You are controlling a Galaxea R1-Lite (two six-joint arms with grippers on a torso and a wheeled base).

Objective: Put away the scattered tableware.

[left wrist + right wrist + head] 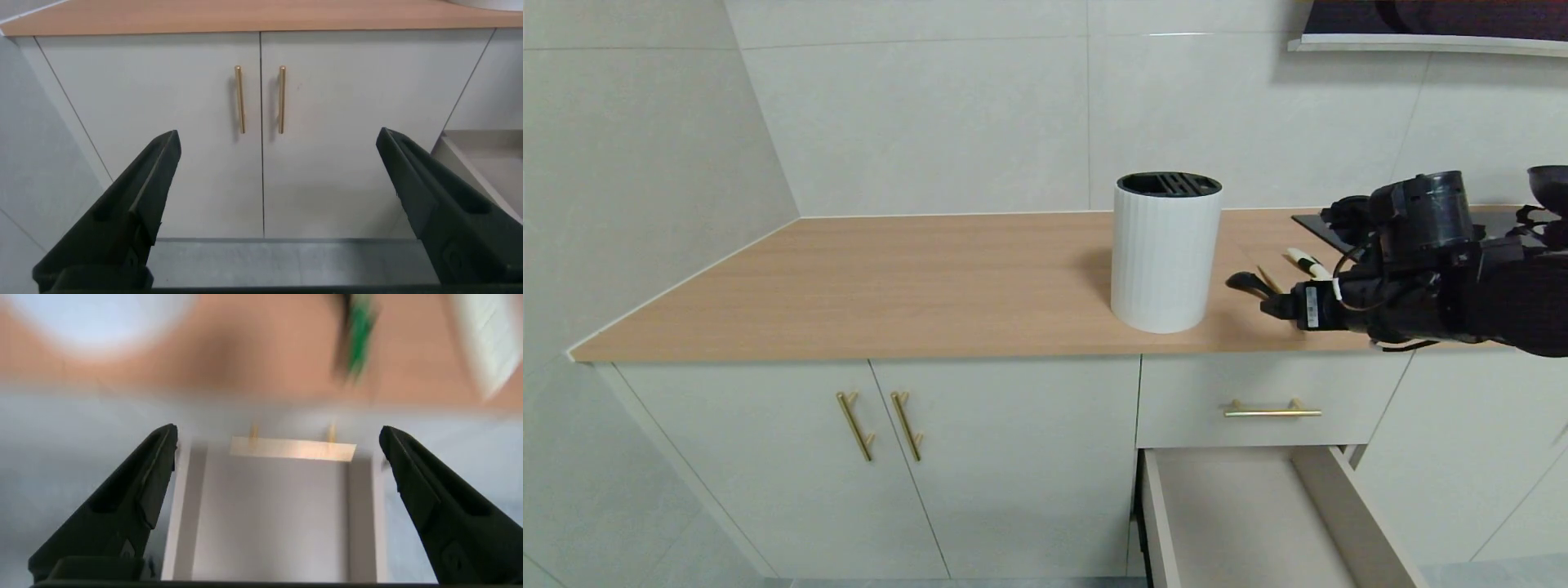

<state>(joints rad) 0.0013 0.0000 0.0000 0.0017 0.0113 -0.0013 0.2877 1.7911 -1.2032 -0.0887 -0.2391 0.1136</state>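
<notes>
Right fingers (1245, 282) hover low over the front of the counter (931, 278), spread wide with nothing between them; I judge this the setup for a pick, as the scattered pieces lie just beyond the tips. Targets: a white-handled utensil (1305, 263) and a thin wooden stick (1267, 278), both flat on the counter, near each other, between the white ribbed holder (1166, 253) and a dark flat slab (1316, 225) by the wall. Their type cannot be told. Holder stands upright, its black slotted top facing up, so it is one likely destination. The lower drawer (1241, 523) under my right arm stands pulled out with a bare floor, and the right wrist view looks straight down into it past the counter edge, so it is the other. Left fingers (139, 204) are also wide and hold nothing; they sit low facing the two cabinet doors (327, 122), probably parked clear of the right arm's work. Next move needs a flat, shallow pinch.
</notes>
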